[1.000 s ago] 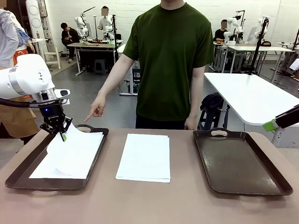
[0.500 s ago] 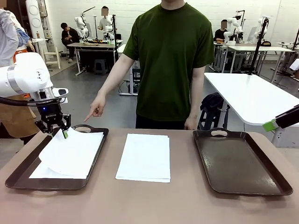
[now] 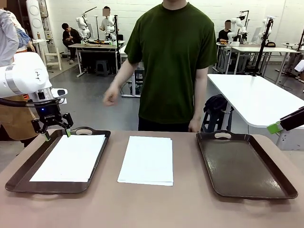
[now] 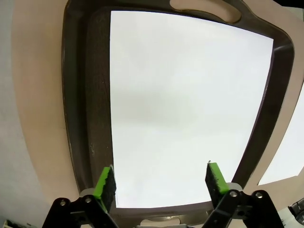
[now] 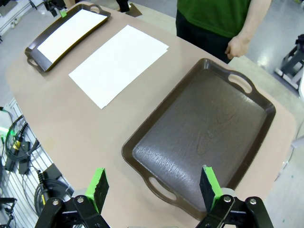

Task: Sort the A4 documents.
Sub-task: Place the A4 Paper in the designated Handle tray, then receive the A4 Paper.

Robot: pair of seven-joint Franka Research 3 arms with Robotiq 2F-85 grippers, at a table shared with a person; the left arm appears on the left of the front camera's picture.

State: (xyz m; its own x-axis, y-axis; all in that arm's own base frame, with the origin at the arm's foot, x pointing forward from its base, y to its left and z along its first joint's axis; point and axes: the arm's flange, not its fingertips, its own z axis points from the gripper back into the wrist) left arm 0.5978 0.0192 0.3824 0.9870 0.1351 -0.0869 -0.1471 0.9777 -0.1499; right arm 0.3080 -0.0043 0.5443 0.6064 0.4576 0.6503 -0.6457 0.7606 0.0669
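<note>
One sheet (image 3: 69, 156), maybe more flush beneath it, lying flat in the left tray (image 3: 19, 176), squared to the walls, presumably as the start of one sorted pile. Waiting between the trays on the bare table (image 3: 142, 209) in a loose stack (image 3: 147, 159), edges slightly fanned, probably being kept there for picking one at a time. Keeping the right tray (image 3: 247, 166) bare, likely for the other kind of sheet. Hovering with the left gripper (image 3: 57, 135) over the left tray's far end, beside the handle and just above the sheet's far edge; spreading the green pads wide, gripping nothing and touching nothing, as fits paper already set down. Hanging with the right gripper (image 5: 154, 186) high off to the right tray's side, likewise gaping wide and carrying nothing, seemingly standing by clear of the work. Raising a hand (image 3: 110, 96), loosely closed, at the far side, well apart from table and paper. Judging the sort as barely begun, most paper sitting in the middle stack; calling next for a pinch on the stack's top sheet alone, and risking lifting two at once, thin paper clinging and bending easily.
</note>
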